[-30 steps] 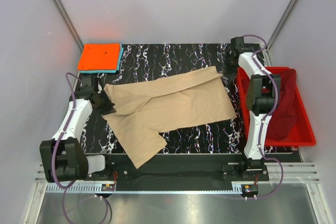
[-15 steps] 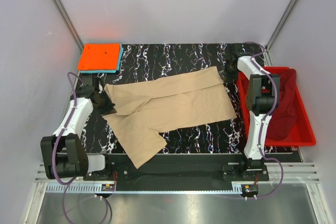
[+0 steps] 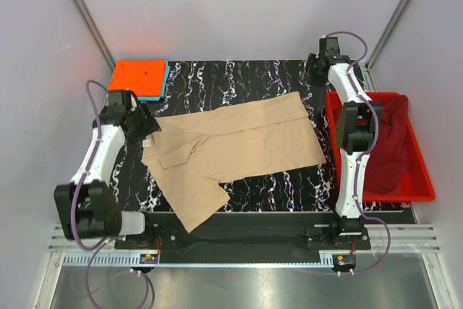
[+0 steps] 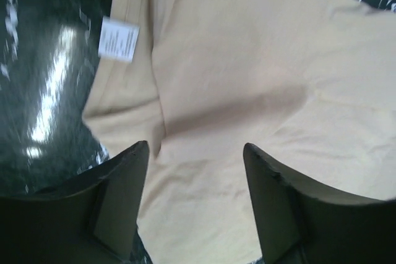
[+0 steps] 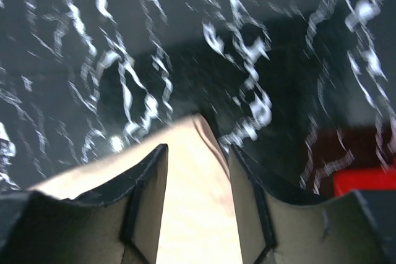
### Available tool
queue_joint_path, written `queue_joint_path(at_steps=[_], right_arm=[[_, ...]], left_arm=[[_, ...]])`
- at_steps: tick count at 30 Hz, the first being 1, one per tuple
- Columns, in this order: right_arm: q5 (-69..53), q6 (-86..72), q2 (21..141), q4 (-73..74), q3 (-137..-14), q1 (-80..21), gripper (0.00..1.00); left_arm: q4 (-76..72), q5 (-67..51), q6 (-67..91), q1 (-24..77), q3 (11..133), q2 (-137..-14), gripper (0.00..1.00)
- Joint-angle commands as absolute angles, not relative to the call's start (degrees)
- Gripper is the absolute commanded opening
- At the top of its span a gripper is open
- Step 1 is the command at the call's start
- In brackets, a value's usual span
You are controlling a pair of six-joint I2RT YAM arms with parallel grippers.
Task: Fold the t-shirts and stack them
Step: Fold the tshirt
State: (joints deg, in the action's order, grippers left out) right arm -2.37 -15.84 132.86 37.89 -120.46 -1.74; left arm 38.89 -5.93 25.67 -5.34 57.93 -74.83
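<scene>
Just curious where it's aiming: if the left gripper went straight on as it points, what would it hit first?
Probably the large tan cloth t-shirt, which fills the view ahead of the open left gripper, near its white label; depth is unclear.

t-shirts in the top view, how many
4: tan t-shirt spread mid-table; orange t-shirt folded at the far left corner, on a light blue t-shirt; maroon t-shirt in the red bin. Others may be hidden under it.
</scene>
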Motion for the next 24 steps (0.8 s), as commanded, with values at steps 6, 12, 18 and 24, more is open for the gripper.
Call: queue_joint_path(at_steps=[6,12,18,24], right_arm=[[-12.4,-15.8,142.1,35.7,-131.4,-1.5,0.53],[-13.1,-14.7,143.9,36.3,-131.7,-1.5,0.53],[-12.2,-12.9,144.3,37.0,-132.5,-1.5,0.53],[-12.0,-12.7,145.0,37.4,-133.5,-1.2,0.53]], left_arm=[[27.1,-0.1,16.2,-6.7,74.8,-95.3,0.62],[27.2,3.0,16.8,-7.6,82.9,-104.7,0.53],[30.7,3.2,17.8,-7.6,87.4,-109.1,0.49],[33.0,3.7,18.8,-7.6,88.5,-111.5,0.47]])
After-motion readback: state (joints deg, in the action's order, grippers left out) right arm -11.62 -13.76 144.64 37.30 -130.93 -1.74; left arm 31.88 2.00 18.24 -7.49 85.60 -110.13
